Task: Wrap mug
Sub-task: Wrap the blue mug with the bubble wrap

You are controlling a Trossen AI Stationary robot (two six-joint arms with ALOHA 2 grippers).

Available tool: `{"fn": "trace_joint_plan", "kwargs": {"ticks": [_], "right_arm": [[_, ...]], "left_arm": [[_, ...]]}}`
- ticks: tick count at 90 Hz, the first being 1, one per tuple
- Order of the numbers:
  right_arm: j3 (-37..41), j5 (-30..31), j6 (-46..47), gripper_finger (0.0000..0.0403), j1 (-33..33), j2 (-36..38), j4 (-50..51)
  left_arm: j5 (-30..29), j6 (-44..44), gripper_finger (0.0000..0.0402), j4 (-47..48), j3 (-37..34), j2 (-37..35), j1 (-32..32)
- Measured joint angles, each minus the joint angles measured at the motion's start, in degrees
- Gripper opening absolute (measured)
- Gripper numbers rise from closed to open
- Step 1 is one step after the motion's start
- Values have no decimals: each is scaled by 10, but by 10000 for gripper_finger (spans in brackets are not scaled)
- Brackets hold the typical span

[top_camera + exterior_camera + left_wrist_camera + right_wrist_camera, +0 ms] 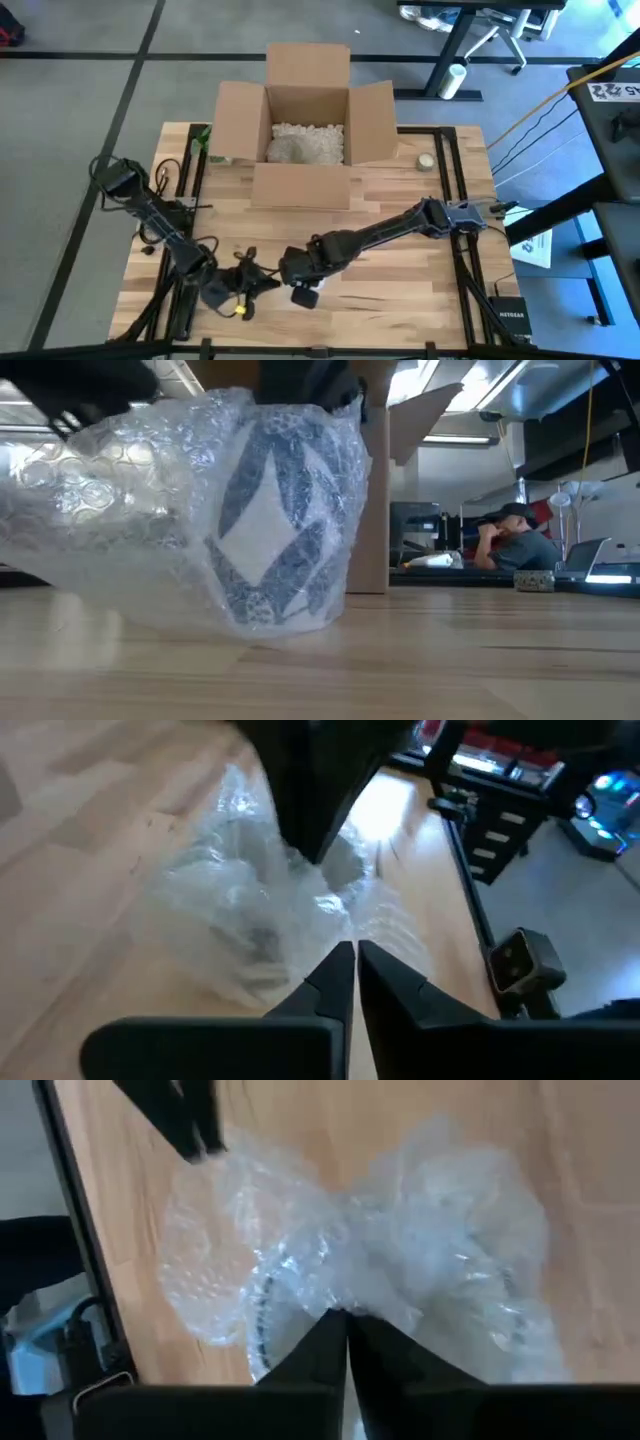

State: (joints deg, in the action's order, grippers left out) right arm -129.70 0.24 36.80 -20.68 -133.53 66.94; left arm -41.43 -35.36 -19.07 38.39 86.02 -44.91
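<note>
A white mug with a blue diamond pattern (285,525) sits inside clear bubble wrap (120,510) near the table's front edge. The bundle leans, its lower edge (275,628) at the tabletop. In the low view, loose wrap spreads to the left of the mug. My left gripper (355,955) is shut but empty, just off the wrap's left side (243,285). My right gripper (346,1320) is shut on it from the right side (298,272). The wrap covers the mug's handle and rim. My left gripper holds nothing between its two fingers, beside the bubble wrap, coming slanting down from the table's left. How many layers the wrap has cannot be seen. My right gripper pinches gathered bubble wrap (345,1302) at a narrowed, crumpled waist of the sheet, coming from the table's right and slanting down. Wrap billows out on both sides of its fingers.
An open cardboard box (308,130) with white packing filler stands at the far middle of the table. A small round object (426,161) lies at the far right. Bare wood stretches to the right of the bundle (400,290). A person sits in the room behind (515,535).
</note>
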Motion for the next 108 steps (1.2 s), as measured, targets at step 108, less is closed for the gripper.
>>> {"fn": "trace_joint_plan", "kwargs": {"ticks": [108], "right_arm": [[-36,53,2,0,-22,-4,82]], "left_arm": [[48,44,0,5,19,1,39]]}}
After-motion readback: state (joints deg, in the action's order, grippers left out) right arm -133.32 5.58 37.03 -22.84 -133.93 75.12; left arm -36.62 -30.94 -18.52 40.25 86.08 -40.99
